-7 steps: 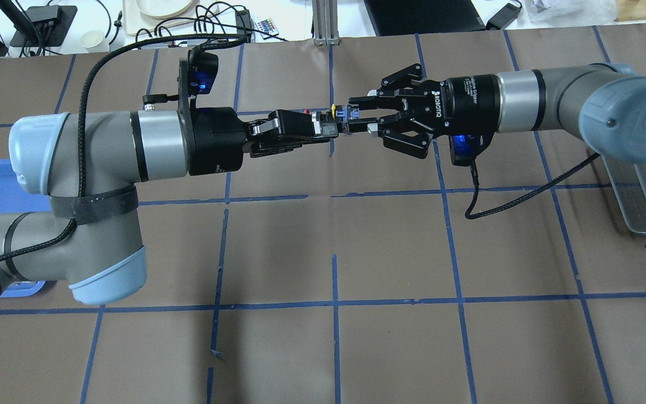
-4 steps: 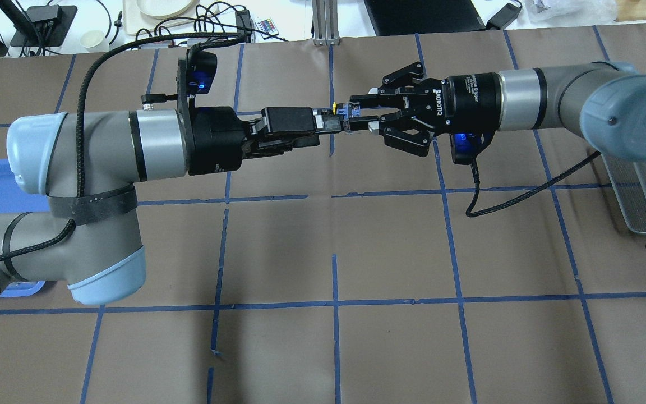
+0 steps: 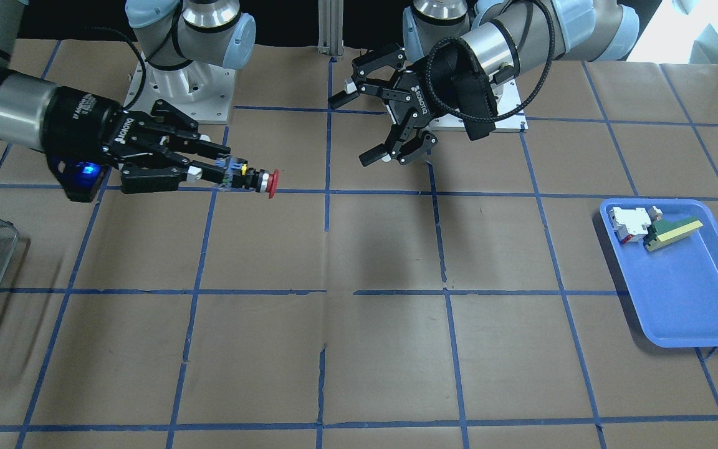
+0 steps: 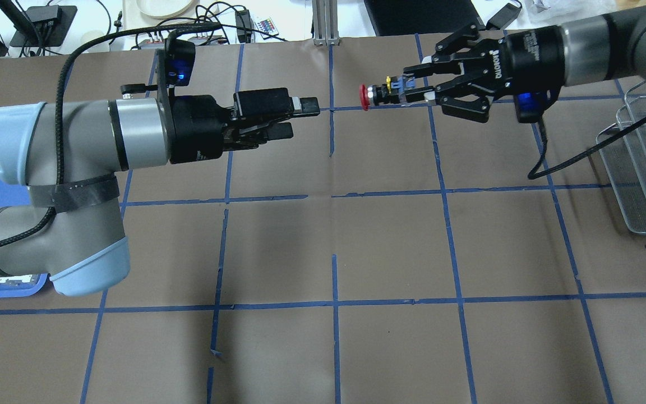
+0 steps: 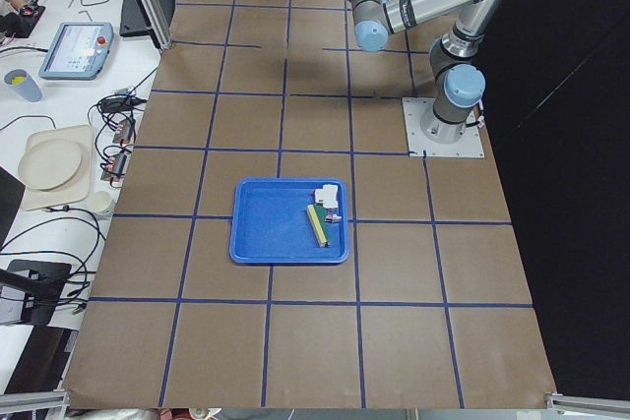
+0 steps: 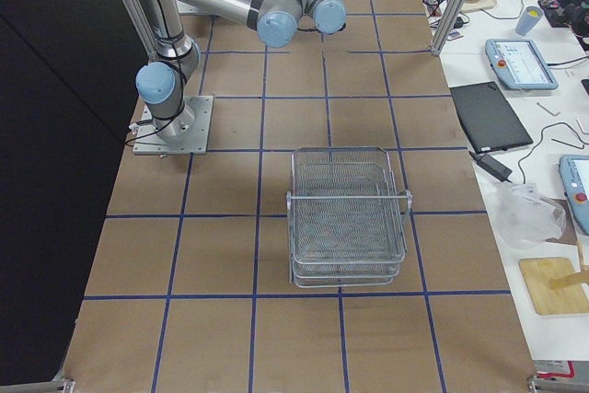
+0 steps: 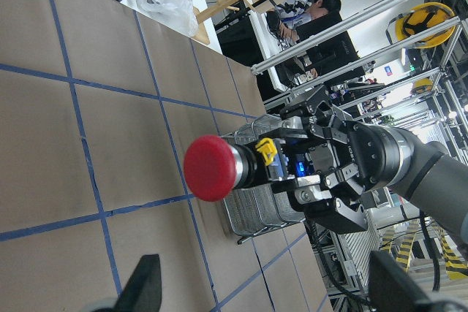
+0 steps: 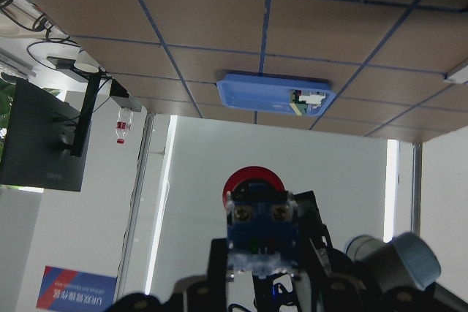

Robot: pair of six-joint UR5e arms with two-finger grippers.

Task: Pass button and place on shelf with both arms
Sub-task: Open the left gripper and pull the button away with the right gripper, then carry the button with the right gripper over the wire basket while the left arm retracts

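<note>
We judge the pass done: our right arm (image 4: pixel 581 47) has its jaws pinched on the rear end of the button (image 4: pixel 376 94), which is held in the air over the middle of the worktop (image 4: pixel 390 247). Its red cap points at our left arm (image 4: pixel 76 134), whose jaws are spread and empty, well apart from it. Next we must carry the button to the shelf (image 4: pixel 645 168) at the worktop's right edge, lower it into a tier, then release.

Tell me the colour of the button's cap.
Red. The button shows best in the left wrist view.
</note>
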